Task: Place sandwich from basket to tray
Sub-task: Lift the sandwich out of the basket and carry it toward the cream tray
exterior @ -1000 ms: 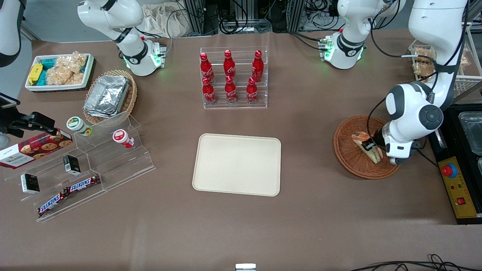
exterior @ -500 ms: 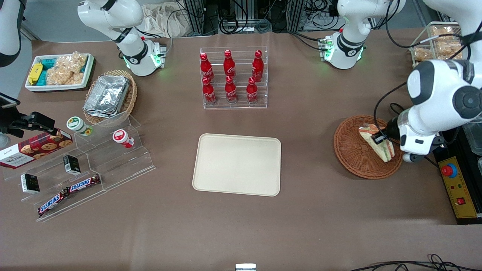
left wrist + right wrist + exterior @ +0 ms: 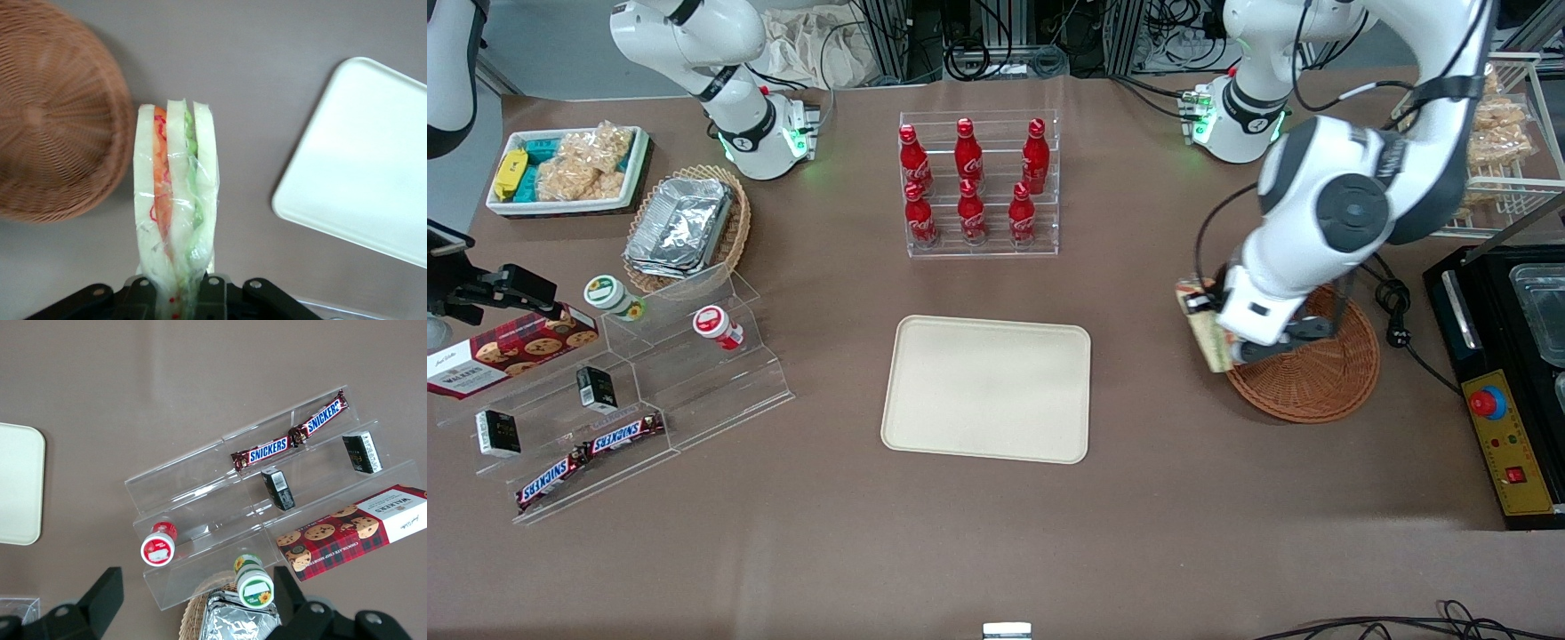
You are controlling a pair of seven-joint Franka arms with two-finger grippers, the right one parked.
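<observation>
The sandwich [image 3: 175,200] — three pale bread slices with orange, red and green filling, wrapped in clear film — is hanging in the gripper [image 3: 1208,313], whose fingers are clenching its lower end. In the front view the sandwich [image 3: 1204,331] is sitting in the air just over the rim of the basket [image 3: 1316,378], on the side facing the tray [image 3: 987,388]. The basket is round, shallow, reddish-brown wicker, now holding nothing; it is lying near the working arm's end of the table. The tray is a smooth cream rectangle with rounded corners and a low rim, resting bare at mid-table. A clear acrylic rack of red cola bottles [image 3: 971,182] is standing farther from the front camera than the tray, off the open stretch between basket and tray. Half a second ago the sandwich was still lying in the basket — it is now travelling toward the tray.
</observation>
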